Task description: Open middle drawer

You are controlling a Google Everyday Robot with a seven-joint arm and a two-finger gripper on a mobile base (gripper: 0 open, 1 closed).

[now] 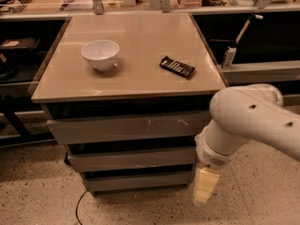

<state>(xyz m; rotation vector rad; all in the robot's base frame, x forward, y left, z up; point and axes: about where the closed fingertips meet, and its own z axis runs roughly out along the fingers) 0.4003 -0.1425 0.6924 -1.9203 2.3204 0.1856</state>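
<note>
Gripper [205, 193] hangs at the cabinet's [126, 86] right front corner, pointing down, level with the bottom front [140, 181]. Open or closed: cannot tell.

Middle drawer [133, 159] is just left of the gripper and slightly above it. It looks shut, and its long axis runs left-right across the gripper's side. Only 1 arm, so no choice of reach. Judgement: the gripper must go up and left to the front's edge.

Count: 3 fronts, the top one [131, 128] scratched. Further up-left on the cabinet: 1 bowl [100, 54], 1 dark flat item [177, 66].

Speckled floor [37, 191] (dark benches [33, 16] behind)
</note>
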